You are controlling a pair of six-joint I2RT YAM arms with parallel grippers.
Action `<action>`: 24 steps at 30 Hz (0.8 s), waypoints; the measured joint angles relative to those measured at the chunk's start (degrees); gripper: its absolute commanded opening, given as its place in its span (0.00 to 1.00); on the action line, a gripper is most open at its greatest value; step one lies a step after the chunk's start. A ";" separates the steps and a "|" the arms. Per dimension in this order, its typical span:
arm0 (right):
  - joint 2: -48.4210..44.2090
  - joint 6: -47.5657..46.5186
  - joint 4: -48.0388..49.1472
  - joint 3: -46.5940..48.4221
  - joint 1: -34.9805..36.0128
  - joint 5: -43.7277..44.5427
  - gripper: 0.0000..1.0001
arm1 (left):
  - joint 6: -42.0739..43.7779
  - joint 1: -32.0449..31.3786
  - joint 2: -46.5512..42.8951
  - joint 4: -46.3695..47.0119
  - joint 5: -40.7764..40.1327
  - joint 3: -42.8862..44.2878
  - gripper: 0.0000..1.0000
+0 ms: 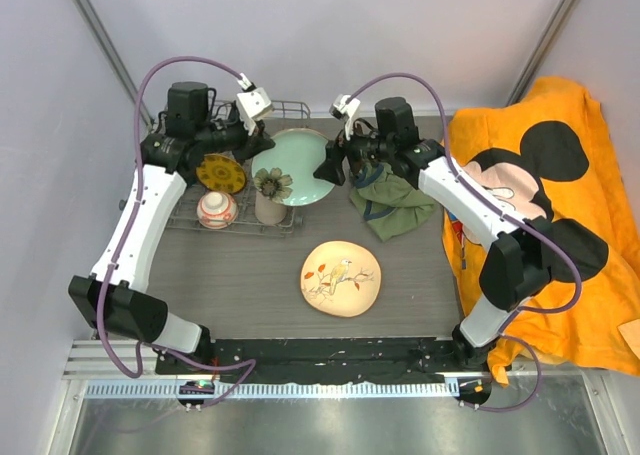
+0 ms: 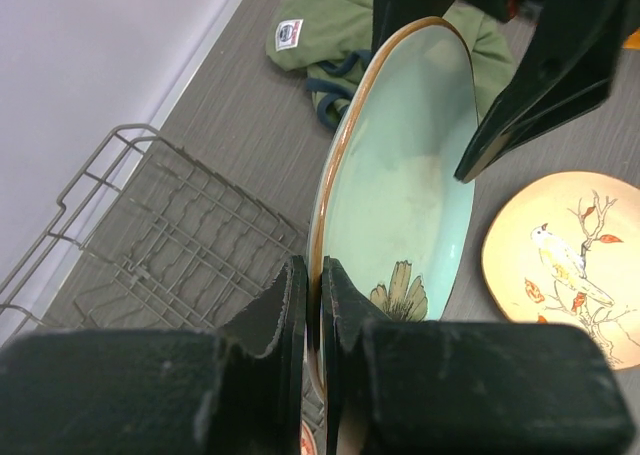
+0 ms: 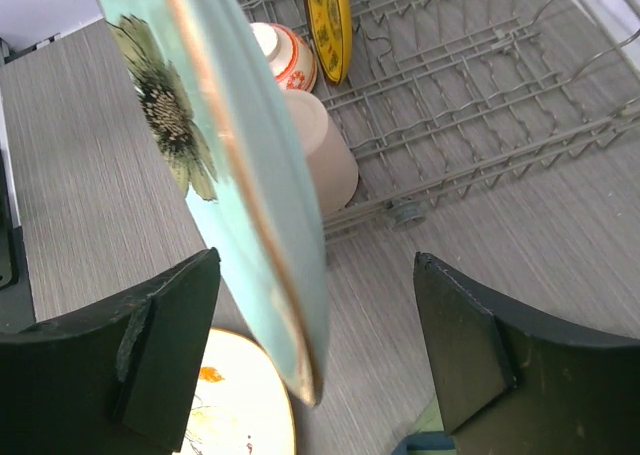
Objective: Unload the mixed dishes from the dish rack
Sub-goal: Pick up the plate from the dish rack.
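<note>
Green, pale, stood on edge: found the pale green plate [image 1: 295,160] held up at the right end of the dish rack [image 2: 150,235], over the bench [image 1: 250,275], near the olive cloth [image 1: 392,205]. Saw left jaws nipped tight on its rim, a thin bite only. Saw right jaws gaping wide, fingers [image 3: 160,345] either side of the opposite rim, no contact visible. Read it as a left-to-right handover, not yet made. Judged the needs: rim seated deeper between the right fingers, pads square to both faces, firm close on the glaze before any release on the left. Flagged the risk: slick, tilted plate plus shallow bite, so likely swing or slip. Noted a landing spot beside the cream floral plate [image 1: 340,278], flat on the bench. Counted small yellow patterned plate [image 1: 220,173], small red-and-white patterned bowl [image 1: 216,210] and beige cup [image 3: 325,155] in the rack.
</note>
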 measured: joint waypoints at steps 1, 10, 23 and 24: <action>0.31 -0.13 -0.07 0.00 0.09 0.02 0.75 | -0.13 -0.02 -0.31 0.13 0.33 -0.09 0.00; 0.85 -1.33 -0.42 0.00 0.87 -0.37 0.31 | -1.27 -0.22 -2.01 2.32 1.38 -2.64 0.00; 0.70 -2.36 -2.97 -0.81 1.14 -2.16 0.01 | -1.09 -0.02 -3.17 6.19 1.05 -7.65 0.20; 0.57 -2.36 -3.02 -1.07 1.16 -2.16 0.01 | -1.46 -0.09 -3.41 6.47 0.98 -8.17 0.25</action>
